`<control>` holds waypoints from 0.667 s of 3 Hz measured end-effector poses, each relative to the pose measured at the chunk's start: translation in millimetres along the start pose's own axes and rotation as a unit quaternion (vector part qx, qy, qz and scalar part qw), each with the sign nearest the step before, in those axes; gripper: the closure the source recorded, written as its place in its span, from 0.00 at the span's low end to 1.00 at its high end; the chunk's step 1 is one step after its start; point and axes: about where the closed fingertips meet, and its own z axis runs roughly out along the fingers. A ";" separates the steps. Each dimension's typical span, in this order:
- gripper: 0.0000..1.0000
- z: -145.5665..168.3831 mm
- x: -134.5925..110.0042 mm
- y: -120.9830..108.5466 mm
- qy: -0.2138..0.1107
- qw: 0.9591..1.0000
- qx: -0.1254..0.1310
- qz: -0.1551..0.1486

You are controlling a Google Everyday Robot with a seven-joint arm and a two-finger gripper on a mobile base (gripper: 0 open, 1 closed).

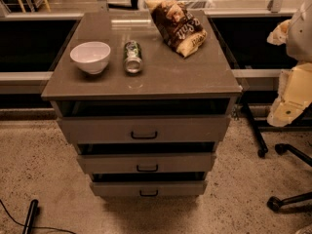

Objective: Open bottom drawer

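Camera view puts the pincer [286, 110] at the far right edge, a pale cream piece of the arm hanging beside the bench [195, 77] at about the height of its top. It is spread fully open. It holds nothing that shows, and it is well apart from every drawer front.

On the bench sit a white bowl [90, 56] at the left, a can [132, 56] lying on its side just beside the bowl, and a crumpled snack bag [178, 27] toward the back right. Under the top come three fronts. The top drawer [97, 129] is the tallest, the middle drawer [107, 163] is below it, and the bottom drawer [112, 188] is lowest and slimmest, close to the floor. The bottom drawer's small black handle [148, 193] sits at its centre. A dark gap runs above each front, and the bottom one looks closed or nearly so.

My reading is that the task is at its approach step, with no contact made. The next move calls for a long reach down and leftward, past the two upper handles that look alike. The pincer must then line up squarely on the lowest bar, close around it, and pull straight out. The chair base [287, 199] on the floor at the right sits near that path, so it could crowd the arm.
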 end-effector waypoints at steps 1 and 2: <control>0.00 0.1 -0.1 0.1 0.000 1.000 0.000 0.000; 0.00 11.6 -15.1 16.8 0.002 0.998 -0.007 -0.055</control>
